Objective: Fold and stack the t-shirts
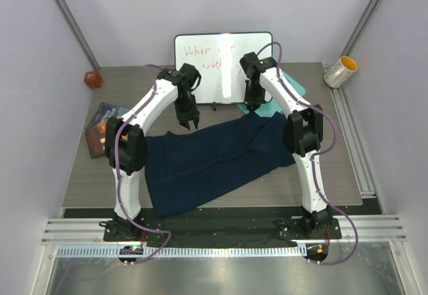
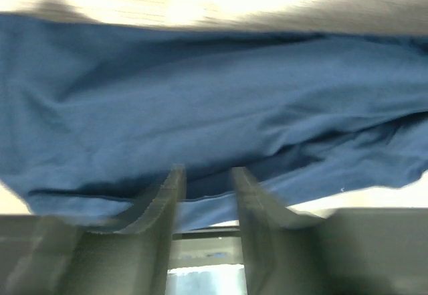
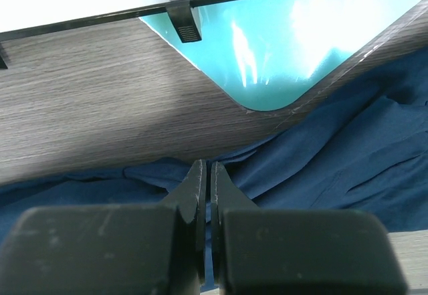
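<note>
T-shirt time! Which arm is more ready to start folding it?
Probably right: the right tool is shut on the t-shirt's far edge by the teal board. The left tool hangs open over that edge.

One navy t-shirt (image 1: 214,158) spread on one tabletop (image 1: 334,168); whether more than one garment, impossible to tell. One whiteboard (image 1: 207,57), one teal board (image 3: 267,61), one book (image 1: 101,126), one red object (image 1: 92,79), one cup (image 1: 341,71). Two arms, left arm (image 1: 148,106) and right arm (image 1: 285,92). Two pincers, left pincer (image 1: 188,120) and right pincer (image 1: 253,104).
</note>
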Motion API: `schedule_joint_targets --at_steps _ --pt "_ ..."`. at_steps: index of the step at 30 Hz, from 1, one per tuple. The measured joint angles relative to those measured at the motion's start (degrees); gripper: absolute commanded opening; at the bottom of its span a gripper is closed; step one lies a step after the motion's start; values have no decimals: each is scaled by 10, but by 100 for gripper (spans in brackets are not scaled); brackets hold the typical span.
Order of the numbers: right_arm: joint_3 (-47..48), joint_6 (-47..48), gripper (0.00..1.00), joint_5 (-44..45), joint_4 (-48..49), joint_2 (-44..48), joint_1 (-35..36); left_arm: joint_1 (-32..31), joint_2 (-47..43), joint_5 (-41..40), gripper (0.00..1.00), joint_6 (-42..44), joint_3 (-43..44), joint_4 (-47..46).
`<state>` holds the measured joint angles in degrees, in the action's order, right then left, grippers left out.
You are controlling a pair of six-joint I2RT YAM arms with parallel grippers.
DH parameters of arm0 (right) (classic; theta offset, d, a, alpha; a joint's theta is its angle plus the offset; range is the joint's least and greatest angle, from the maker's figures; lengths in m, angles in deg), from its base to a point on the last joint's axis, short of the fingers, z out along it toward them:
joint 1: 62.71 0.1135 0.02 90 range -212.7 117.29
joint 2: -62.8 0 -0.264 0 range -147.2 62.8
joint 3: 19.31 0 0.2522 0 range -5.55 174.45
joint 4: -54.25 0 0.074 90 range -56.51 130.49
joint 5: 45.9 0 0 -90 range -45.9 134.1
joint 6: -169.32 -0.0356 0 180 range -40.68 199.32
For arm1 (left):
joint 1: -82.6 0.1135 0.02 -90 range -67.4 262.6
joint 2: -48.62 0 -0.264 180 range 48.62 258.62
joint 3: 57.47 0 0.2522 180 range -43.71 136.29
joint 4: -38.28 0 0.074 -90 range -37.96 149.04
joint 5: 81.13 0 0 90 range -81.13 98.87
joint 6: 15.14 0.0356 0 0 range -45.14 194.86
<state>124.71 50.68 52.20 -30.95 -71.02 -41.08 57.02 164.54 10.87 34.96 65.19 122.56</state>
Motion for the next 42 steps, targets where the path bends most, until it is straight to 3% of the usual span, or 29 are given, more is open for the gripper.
schedule_joint_targets --at_steps 2,4,11,21,42 --pt "0 0 1 1 0 -1 -1 -5 13 23 8 11 0 -8" --pt "0 0 1 2 0 -5 -1 -12 31 44 1 20 0 -12" --pt "0 0 1 3 3 -28 -4 -50 99 77 0 41 -3 -7" --pt "0 -5 1 3 10 -32 -17 -59 116 111 0 26 -126 -40" --pt "52 -54 1 23 35 -19 -37 -67 106 102 0 15 -154 -32"
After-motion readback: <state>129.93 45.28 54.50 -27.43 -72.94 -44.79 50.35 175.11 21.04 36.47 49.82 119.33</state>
